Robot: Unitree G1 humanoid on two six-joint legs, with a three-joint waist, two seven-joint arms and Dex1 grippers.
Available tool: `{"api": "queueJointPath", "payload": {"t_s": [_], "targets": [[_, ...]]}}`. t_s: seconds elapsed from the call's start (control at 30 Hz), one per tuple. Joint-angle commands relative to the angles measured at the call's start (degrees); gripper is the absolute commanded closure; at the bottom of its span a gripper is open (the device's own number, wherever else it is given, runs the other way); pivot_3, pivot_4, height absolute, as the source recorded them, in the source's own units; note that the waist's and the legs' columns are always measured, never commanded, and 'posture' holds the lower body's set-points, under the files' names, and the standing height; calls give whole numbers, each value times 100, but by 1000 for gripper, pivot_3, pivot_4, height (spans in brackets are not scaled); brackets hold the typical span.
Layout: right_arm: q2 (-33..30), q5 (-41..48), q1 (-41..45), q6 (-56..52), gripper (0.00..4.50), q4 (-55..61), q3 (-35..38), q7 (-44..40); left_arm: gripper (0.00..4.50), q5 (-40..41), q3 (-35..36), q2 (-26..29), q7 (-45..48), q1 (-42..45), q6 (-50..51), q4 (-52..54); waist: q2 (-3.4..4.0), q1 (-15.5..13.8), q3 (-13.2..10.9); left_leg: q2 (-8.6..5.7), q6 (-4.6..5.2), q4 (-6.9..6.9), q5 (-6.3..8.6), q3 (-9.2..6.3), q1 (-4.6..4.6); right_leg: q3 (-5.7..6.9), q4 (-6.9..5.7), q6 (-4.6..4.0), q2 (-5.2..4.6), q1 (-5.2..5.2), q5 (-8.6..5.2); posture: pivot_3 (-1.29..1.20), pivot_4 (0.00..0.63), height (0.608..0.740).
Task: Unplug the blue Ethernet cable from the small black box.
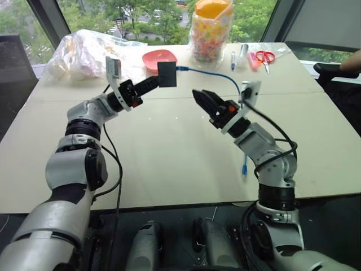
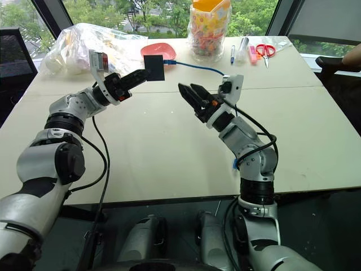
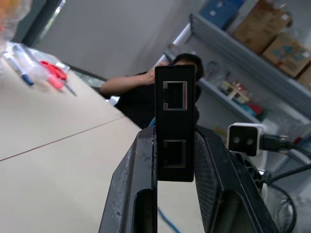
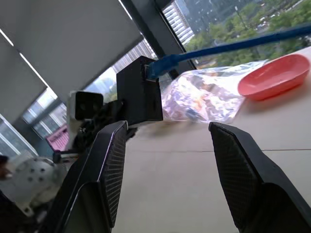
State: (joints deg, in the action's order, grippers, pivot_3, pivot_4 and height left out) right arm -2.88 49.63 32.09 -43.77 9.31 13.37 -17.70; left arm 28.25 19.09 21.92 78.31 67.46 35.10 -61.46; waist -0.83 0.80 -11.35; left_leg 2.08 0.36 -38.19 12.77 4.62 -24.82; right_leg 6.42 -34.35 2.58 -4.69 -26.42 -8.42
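Note:
My left gripper is shut on the small black box and holds it up above the table. In the left wrist view the box sits clamped between both fingers, with two port openings on its near edge. The blue Ethernet cable is plugged into the box's right side. It arcs right and passes behind my right arm, and its other end lies on the table. My right gripper stands open just right of and below the box, holding nothing. The right wrist view shows the plug seated in the box.
A red bowl and a crinkled plastic bag lie behind the box. A jar of sweets, a pen and red scissors sit at the back right. A person's arm shows at the right edge.

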Motion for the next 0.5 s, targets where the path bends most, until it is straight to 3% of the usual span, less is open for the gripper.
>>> {"api": "queueJointPath", "payload": {"t_s": [0.03,0.23,0.5], "targets": [[286,385,83,24,1735,279,89,367,4043,396,46,-115,170,-228,548,774,0,0,0,-1,0,0,0,0,0,0,1,0,0,-1,0,0,150,740],[611,345,279,373,1735,86,64,738,4043,666,-177,-351,70,-757,1179,1812,0,-10,0,-4,1,3,0,1,-6,-2,3,0,1,-3,0,0,150,740],[544,314,337,548,1735,-12,-31,701,4043,835,-236,-349,-94,-923,1358,2122,0,0,0,-6,1,2,0,-1,-6,-1,4,1,2,-3,-1,0,150,740]]}}
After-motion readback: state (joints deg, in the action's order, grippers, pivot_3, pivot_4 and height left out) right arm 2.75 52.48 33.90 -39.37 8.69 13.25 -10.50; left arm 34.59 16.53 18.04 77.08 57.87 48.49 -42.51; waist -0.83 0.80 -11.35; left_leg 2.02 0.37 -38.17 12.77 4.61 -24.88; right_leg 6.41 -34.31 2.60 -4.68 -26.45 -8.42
